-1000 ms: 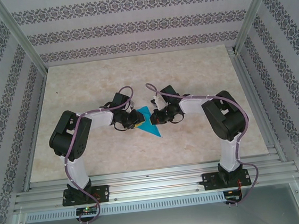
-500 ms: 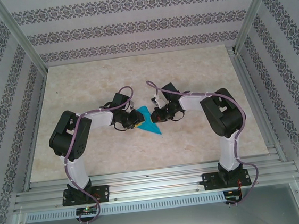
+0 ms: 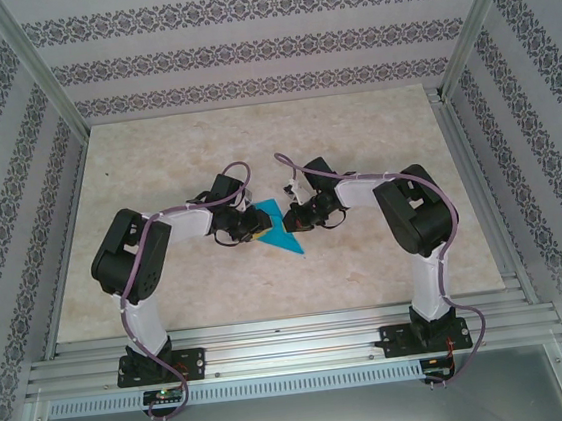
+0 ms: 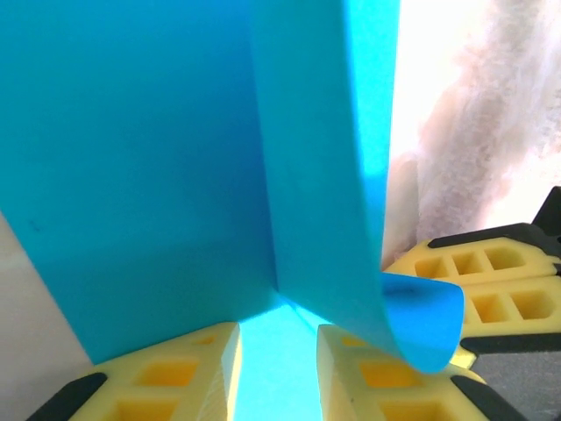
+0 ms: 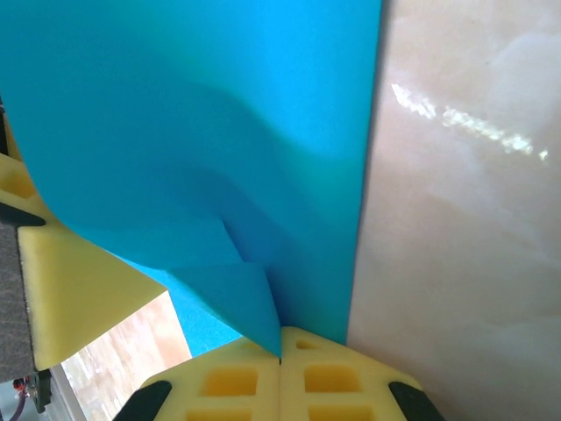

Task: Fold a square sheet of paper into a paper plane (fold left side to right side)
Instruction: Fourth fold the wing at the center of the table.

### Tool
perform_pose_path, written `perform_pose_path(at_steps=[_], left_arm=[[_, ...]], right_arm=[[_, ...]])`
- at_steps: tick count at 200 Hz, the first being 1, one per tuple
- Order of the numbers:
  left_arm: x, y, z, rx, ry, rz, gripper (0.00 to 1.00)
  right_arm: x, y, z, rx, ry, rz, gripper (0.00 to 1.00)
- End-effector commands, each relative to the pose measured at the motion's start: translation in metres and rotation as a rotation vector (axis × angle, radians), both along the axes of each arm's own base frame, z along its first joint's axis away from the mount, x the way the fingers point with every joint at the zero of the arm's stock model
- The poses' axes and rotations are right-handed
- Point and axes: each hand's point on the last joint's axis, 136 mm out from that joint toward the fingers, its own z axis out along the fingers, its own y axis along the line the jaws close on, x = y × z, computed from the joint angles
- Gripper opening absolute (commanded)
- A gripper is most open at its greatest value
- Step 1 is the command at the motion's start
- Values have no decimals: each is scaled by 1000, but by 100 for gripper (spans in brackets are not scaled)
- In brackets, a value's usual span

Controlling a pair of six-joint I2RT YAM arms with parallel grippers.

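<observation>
The square sheet of paper (image 3: 279,234) lies partly folded at mid-table between both grippers, a pointed corner toward the near side. In the left wrist view the cyan paper (image 4: 149,175) has a flap standing up from a crease, its corner curling over my right-hand finger (image 4: 377,386). My left gripper (image 4: 276,342) (image 3: 249,226) is open, its yellow fingers apart with flat paper showing in the gap. My right gripper (image 5: 280,349) (image 3: 298,218) is shut, a corner of the raised flap (image 5: 228,298) pinched in the seam between its pads.
The marbled beige tabletop (image 3: 353,132) stretches around the paper. Patterned walls and aluminium posts (image 3: 473,24) enclose it, and a rail (image 3: 295,345) runs along the near edge. The right gripper's yellow finger (image 4: 491,281) sits close to the left one.
The right gripper and its forearm have shifted slightly away from the near edge with the paper's flap. The left arm has stayed in place.
</observation>
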Motion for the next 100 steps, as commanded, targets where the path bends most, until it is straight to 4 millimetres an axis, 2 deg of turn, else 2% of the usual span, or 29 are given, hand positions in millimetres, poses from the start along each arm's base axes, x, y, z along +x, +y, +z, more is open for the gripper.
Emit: perform_pose_path(at_steps=[1, 27, 42, 100], left_arm=[[-3, 5, 16, 53, -25, -21, 33], [4, 2, 41, 36, -75, -32, 32], [6, -2, 48, 13, -86, -38, 29], [13, -34, 40, -98, -63, -69, 22]], right_arm=[[2, -7, -13, -44, -5, 5, 5], [0, -9, -16, -51, -5, 3, 5], [0, -9, -16, -51, -4, 0, 6], [1, -9, -16, -52, -4, -7, 6]])
